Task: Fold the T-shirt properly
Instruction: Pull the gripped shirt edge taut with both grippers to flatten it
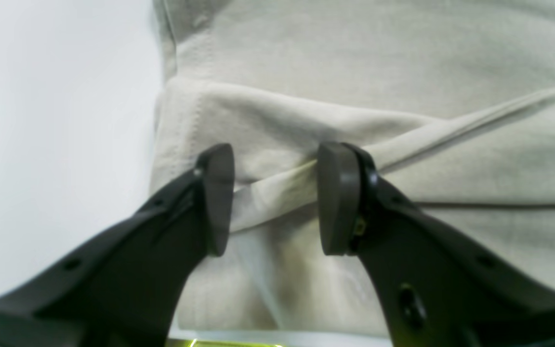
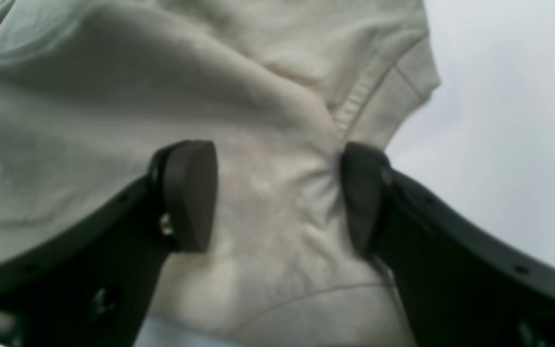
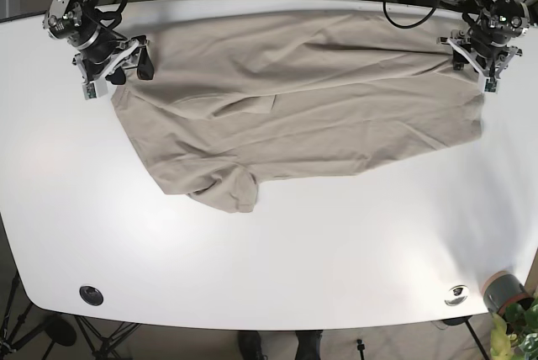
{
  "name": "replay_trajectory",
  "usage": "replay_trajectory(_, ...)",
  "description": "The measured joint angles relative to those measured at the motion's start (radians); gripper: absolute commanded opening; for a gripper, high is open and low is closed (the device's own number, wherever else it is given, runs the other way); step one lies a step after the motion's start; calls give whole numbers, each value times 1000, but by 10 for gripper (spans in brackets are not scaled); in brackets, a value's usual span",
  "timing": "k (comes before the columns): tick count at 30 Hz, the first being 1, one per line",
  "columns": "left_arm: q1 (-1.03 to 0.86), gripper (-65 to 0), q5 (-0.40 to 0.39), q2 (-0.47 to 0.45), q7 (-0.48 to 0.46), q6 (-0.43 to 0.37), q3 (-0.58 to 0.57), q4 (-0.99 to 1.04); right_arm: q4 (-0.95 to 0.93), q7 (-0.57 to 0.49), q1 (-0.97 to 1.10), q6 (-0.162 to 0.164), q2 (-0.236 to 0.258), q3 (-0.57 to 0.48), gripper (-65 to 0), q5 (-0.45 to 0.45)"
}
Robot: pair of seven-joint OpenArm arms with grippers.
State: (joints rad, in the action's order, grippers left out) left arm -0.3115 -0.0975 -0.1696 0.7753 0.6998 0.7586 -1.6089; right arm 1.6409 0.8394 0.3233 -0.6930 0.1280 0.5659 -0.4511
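Observation:
A beige T-shirt [image 3: 303, 116] lies spread and wrinkled across the far half of the white table, with one sleeve [image 3: 225, 189] bunched toward the front. At the shirt's right end, my left gripper [image 3: 472, 59] is open. In the left wrist view the left gripper [image 1: 275, 154] straddles a raised fold of the T-shirt [image 1: 354, 58] near its hemmed edge. My right gripper [image 3: 132, 63] is open at the shirt's left end. In the right wrist view the right gripper [image 2: 277, 149] has puckered cloth of the T-shirt [image 2: 113, 96] between its pads, beside a stitched seam.
Bare white table [image 3: 294, 259] stretches in front of the shirt. Two round fittings [image 3: 91, 294] [image 3: 456, 294] sit near the front edge. A grey cup [image 3: 503, 291] and a plant stand past the front right corner. Cables hang behind the table.

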Motion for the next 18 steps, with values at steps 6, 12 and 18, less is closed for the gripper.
replay_trajectory(6,-19,-393,-11,-2,-10,-3,2,-1,15,-1,32,-7,0,6,-265,-15)
replay_trajectory(12,-4,-393,-5,6,13,1,60,-4,63,31,47,-7,-4,6,-265,3)
replay_trajectory(18,85,-392,15,10,42,1,116,-9,183,59,49,-4,-8,2,-265,27)
